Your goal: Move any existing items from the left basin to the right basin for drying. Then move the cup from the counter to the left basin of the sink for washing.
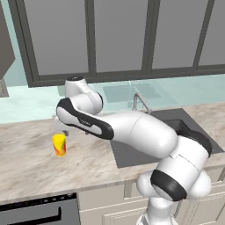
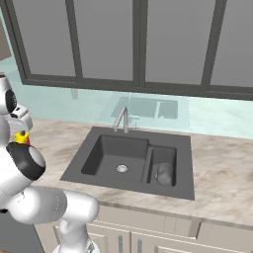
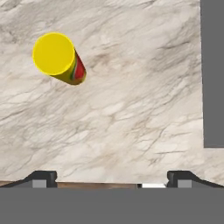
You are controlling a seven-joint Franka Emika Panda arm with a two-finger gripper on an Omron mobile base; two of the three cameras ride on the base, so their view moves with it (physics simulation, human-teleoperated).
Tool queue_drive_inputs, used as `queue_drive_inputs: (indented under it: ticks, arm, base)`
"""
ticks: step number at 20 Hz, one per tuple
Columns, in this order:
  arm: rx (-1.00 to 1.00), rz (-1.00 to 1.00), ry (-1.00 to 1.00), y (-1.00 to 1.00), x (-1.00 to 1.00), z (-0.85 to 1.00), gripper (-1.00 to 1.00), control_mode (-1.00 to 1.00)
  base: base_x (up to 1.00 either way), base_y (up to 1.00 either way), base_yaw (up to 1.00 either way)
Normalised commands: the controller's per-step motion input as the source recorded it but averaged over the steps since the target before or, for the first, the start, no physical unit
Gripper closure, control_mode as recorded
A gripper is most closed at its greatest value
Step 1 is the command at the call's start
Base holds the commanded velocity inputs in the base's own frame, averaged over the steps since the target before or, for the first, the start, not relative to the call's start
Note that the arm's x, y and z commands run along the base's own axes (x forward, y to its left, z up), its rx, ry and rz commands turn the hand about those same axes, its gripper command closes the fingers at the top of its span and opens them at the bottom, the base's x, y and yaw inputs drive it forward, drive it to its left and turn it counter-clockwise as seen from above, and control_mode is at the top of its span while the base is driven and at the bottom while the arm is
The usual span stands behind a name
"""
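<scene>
1. The gripper hangs over the counter and looks straight down at it. Its two dark tips sit far apart, so it is wide open, and it holds nothing.
2. In the hand view the cup is up and to the left of the tips, well apart from them. Nothing is between the tips but bare counter.
3. The cup is yellow with red-orange patches on its side. It stands upright on the counter, left of the sink, about midway between the counter's back edge and front edge.
4. In the left base view the hand sits just above the cup, not touching it.
5. In the right base view the cup peeks out beside the arm, near the left edge.
6. The sink has two parts. The left basin is wide and has only a round silver drain in it.
7. The small dark grey cylinder sits in the right basin, toward its front edge.
8. A thin silver faucet stands at the sink's back edge.
</scene>
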Motion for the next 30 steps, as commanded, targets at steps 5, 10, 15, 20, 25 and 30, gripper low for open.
queue_drive_inputs:
  ticks: [5, 10, 15, 20, 25, 30]
  arm:
    - [-0.01, 0.0, 0.0, 0.11, 0.25, 0.0, -1.0, -1.0]
    - [-0.02, 0.0, 0.01, 0.19, 0.21, -0.04, -1.0, -1.0]
    - [-0.01, 0.0, 0.01, 0.19, 0.18, -0.08, -1.0, -1.0]
    - [0.0, 0.0, 0.0, 0.05, 0.17, -0.1, -1.0, -1.0]
    - [-0.01, 0.0, 0.0, 0.04, 0.17, -0.13, -1.0, -1.0]
    - [-0.01, 0.0, 0.0, 0.05, 0.16, -0.16, -1.0, -1.0]
  base:
    - [0.0, 0.0, 0.0]
    - [0.0, 0.0, 0.0]
    - [0.0, 0.0, 0.0]
    - [0.0, 0.0, 0.0]
    - [0.0, 0.0, 0.0]
    - [0.0, 0.0, 0.0]
